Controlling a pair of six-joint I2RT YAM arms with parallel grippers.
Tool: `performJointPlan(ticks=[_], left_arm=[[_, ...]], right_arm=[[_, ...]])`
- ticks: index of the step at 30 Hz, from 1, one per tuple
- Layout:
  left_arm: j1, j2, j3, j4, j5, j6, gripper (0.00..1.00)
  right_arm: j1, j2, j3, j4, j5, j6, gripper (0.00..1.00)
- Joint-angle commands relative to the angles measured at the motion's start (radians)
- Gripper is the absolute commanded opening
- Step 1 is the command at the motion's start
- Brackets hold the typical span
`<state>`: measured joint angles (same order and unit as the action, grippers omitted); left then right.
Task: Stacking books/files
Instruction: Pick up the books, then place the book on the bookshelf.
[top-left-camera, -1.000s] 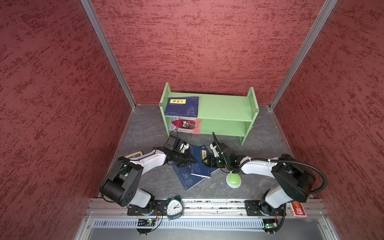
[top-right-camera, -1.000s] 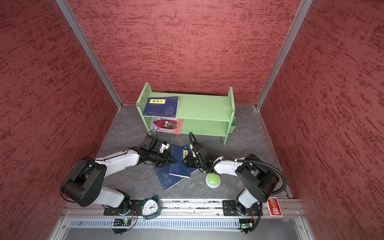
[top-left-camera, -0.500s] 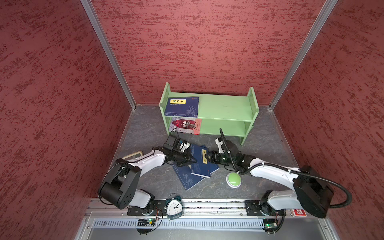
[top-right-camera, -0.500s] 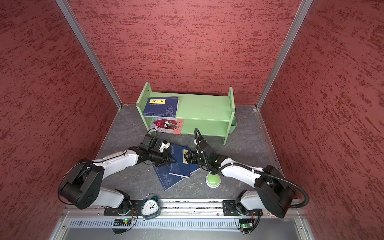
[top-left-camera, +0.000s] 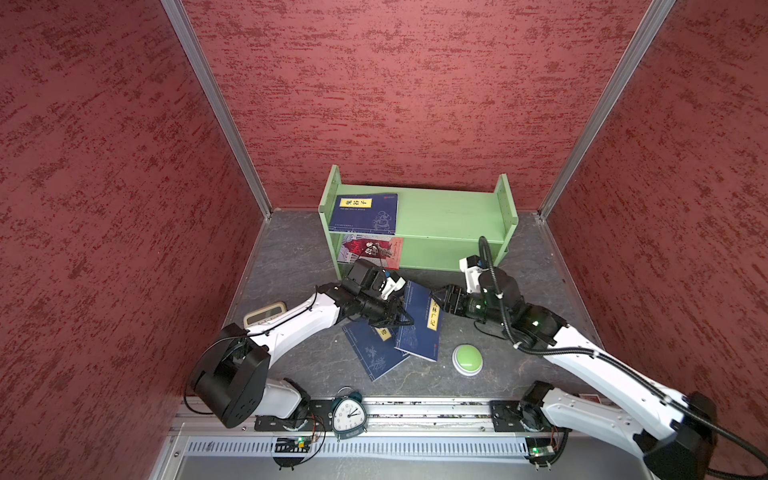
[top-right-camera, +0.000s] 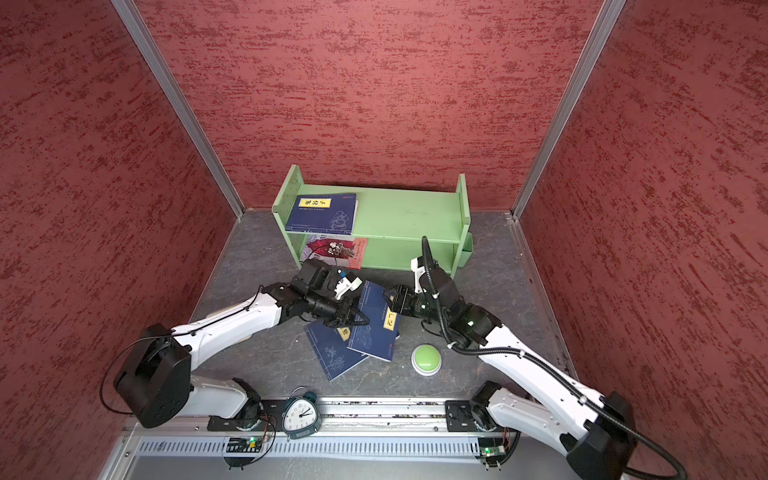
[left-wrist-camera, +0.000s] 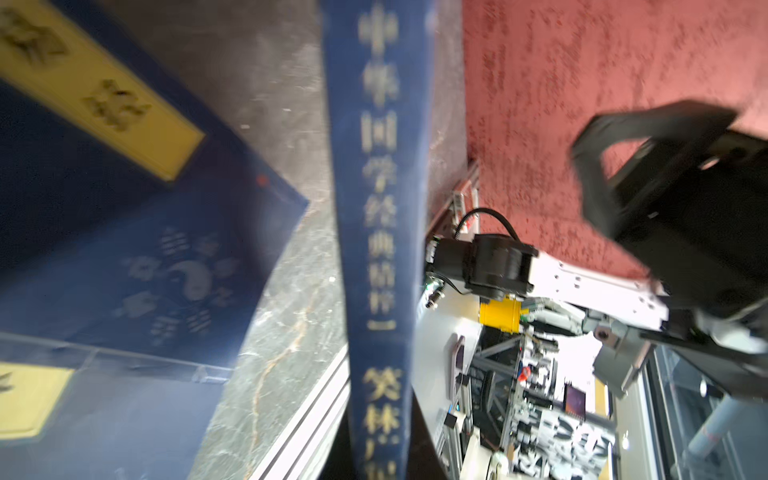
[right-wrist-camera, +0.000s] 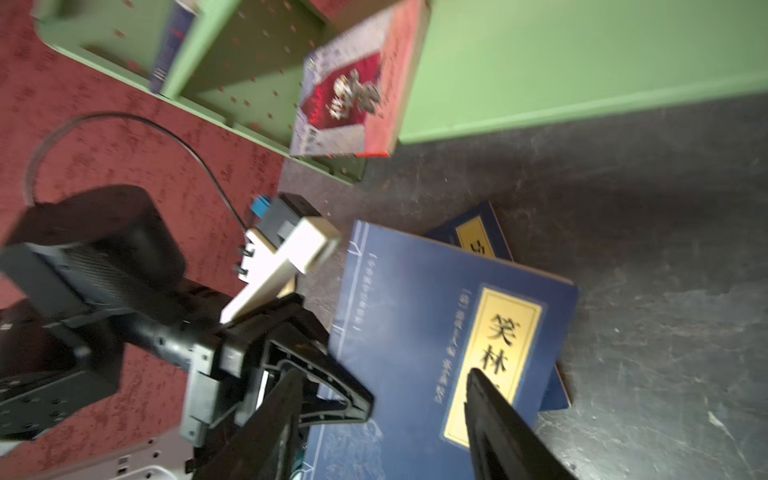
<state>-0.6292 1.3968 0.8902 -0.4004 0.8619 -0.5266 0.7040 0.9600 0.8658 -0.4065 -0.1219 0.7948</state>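
My left gripper (top-left-camera: 409, 322) (top-right-camera: 363, 322) is shut on the spine edge of a navy book (top-left-camera: 420, 320) with a yellow label, lifting that side off the floor. The spine (left-wrist-camera: 378, 208) runs straight into the jaws in the left wrist view. Two more navy books (top-left-camera: 374, 353) (right-wrist-camera: 478, 237) lie partly under it. My right gripper (top-left-camera: 436, 301) (right-wrist-camera: 382, 374) is open, its fingers spread over the held book's cover (right-wrist-camera: 415, 311) near the label. Another navy book (top-left-camera: 363, 212) lies on the green shelf's top (top-left-camera: 449, 216). A red-and-white book (top-left-camera: 370, 251) lies on the lower board.
A green push button (top-left-camera: 467, 357) sits on the floor right of the books. An alarm clock (top-left-camera: 349, 415) stands at the front rail. A cream calculator (top-left-camera: 265, 313) lies behind my left arm. Red walls close in on three sides.
My right arm has swung its elbow out to the right, and its jaws have opened a little wider beside the book. The left gripper has closed on the book and risen.
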Motion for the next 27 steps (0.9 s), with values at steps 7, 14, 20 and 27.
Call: performJointPlan(ticks=[7,14,20,27], left_arm=[[-0.105,0.008,0.212,-0.165,0.118,0.208,0.04],[-0.179,0.057,0.398,-0.281,0.079,0.309,0.04],[-0.174,0.111,0.651,-0.468,0.07,0.442,0.02],[-0.089,0.138,0.783,-0.402,0.091,0.367,0.02]], right_arm=[[-0.04,-0.063,0.232,-0.288,0.064,-0.122,0.65],[-0.046,-0.081,0.333,-0.35,0.094,-0.153,0.65],[-0.049,-0.089,0.441,-0.445,0.121,-0.209,0.65],[-0.049,-0.09,0.584,-0.489,0.14,-0.25,0.68]])
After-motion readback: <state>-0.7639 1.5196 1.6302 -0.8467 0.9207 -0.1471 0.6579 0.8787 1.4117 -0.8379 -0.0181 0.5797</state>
